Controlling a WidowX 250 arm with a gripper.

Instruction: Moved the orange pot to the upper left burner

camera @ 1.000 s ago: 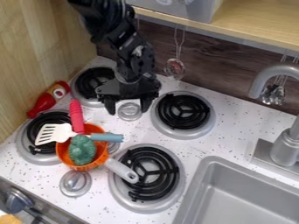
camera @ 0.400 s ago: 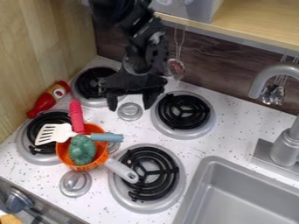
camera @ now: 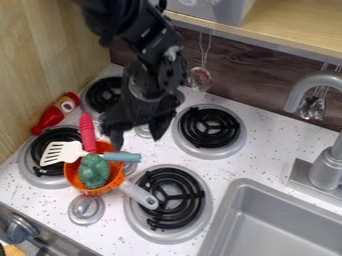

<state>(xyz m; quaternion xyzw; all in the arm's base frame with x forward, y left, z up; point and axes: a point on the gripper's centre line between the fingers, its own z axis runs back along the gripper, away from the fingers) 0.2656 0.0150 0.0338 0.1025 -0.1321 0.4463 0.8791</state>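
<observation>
We are watching the gripper coming down from beside the upper left burner toward the orange pot, after it drifted slightly the other way. Its fingers are standing apart, with nothing between them, and one tip is now hanging near the pot's far rim; whether it is touching, we cannot tell.

The pot is staying where it was, sitting between the lower left burner and the lower right burner, its pale handle pointing over the latter. It is still holding the green toy, with the white spatula and the red handle sticking out across the rim.

So we are judging that the approach is beginning and the carrying is still ahead. We are probably needing to straddle the rim next, while minding the spatula, which could be getting knocked or pinched as we are closing
</observation>
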